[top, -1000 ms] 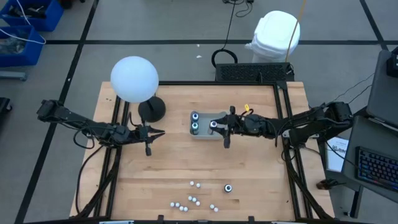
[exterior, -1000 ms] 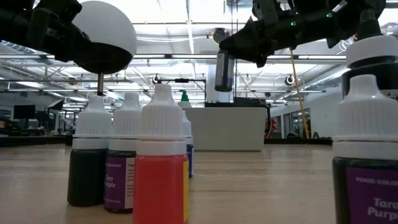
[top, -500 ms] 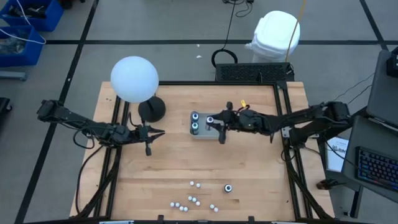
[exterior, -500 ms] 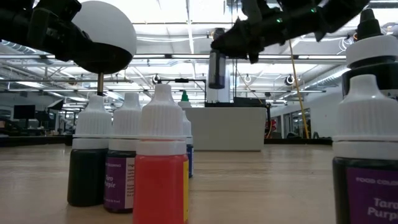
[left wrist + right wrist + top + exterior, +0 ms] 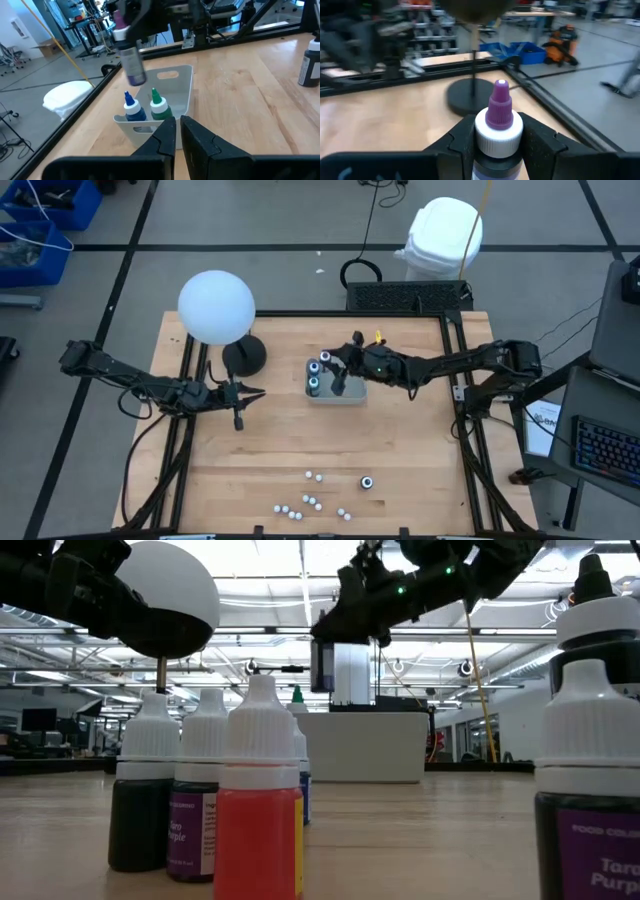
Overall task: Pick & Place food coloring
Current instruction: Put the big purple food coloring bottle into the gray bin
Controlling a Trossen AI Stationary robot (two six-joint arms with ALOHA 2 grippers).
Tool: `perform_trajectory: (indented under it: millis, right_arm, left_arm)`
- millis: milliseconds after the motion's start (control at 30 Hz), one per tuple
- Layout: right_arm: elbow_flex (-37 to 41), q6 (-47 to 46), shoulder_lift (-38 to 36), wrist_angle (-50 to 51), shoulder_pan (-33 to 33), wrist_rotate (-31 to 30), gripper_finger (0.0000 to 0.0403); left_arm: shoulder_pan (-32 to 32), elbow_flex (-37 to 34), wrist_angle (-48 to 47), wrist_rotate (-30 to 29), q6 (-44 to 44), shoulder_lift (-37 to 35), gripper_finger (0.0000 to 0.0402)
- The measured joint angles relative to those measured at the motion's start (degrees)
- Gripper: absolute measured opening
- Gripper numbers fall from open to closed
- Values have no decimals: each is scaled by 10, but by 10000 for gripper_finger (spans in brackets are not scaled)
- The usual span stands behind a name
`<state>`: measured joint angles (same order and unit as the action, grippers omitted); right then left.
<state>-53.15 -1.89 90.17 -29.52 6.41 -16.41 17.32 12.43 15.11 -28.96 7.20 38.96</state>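
Right arm: stretched across to the grey rectangular plastic tray (image 5: 350, 393), right gripper (image 5: 335, 370) above it, clenched on a purple-tipped dark food coloring bottle (image 5: 498, 125).
Left gripper (image 5: 240, 393): idle, well apart from the tray, fingers (image 5: 165, 140) nearly closed, empty.
Left wrist view only: blue-tipped bottle (image 5: 132, 107) and green-tipped bottle (image 5: 159, 105) upright inside the tray.

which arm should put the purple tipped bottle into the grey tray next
The right. Its gripper already holds the purple-tipped bottle above the grey tray. The left gripper waits off to the side, fingers shut and empty.
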Motion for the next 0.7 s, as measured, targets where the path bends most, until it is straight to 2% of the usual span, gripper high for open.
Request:
perform_trajectory:
  millis: [400,700]
  right_arm:
    - [1,-4,46,-33,27,2,120]
    - [1,-26,50,-52,26,0,118]
  left_arm:
    - [0,0,0,3,1,0,35]
    - [0,0,0,3,1,0,35]
